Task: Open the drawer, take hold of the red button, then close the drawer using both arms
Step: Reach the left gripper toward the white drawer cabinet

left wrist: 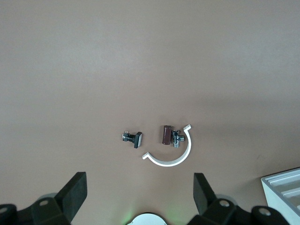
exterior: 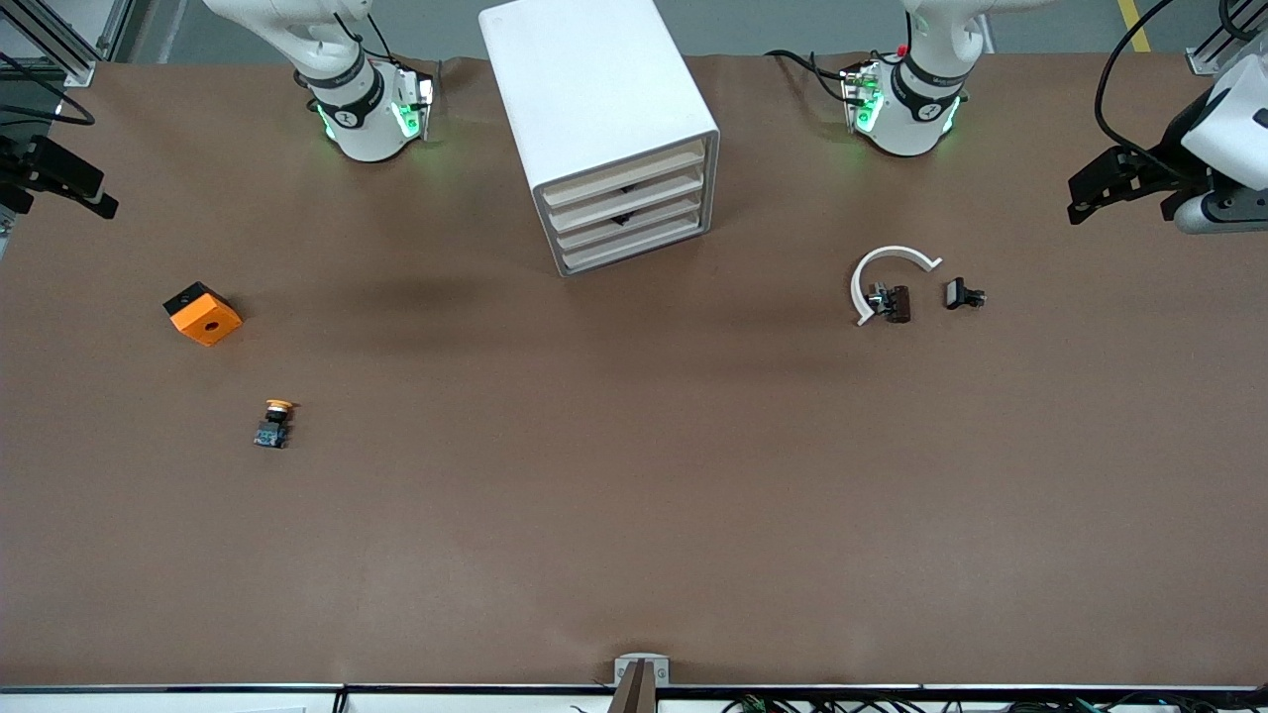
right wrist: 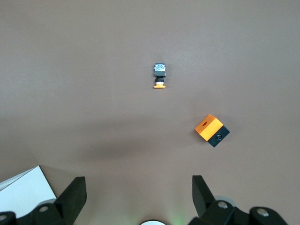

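Observation:
The white cabinet (exterior: pixel 594 89) stands between the two arm bases. Its cream-fronted drawers (exterior: pixel 634 230) are all shut. No red-capped button shows in any view. My left gripper (left wrist: pixel 140 183) is open and empty, high over the table near the left arm's base, and a cabinet corner (left wrist: pixel 286 187) shows beside it. My right gripper (right wrist: pixel 139 185) is open and empty, high near the right arm's base, with a cabinet corner (right wrist: pixel 23 187) in its view. Both grippers show in the front view.
An orange cube with a hole (exterior: pixel 202 314) and an orange-capped button (exterior: pixel 274 422) lie toward the right arm's end. A white open ring (exterior: pixel 885 277), a brown part (exterior: pixel 895 302) and a small black part (exterior: pixel 961 294) lie toward the left arm's end. My black grippers overhang both table ends.

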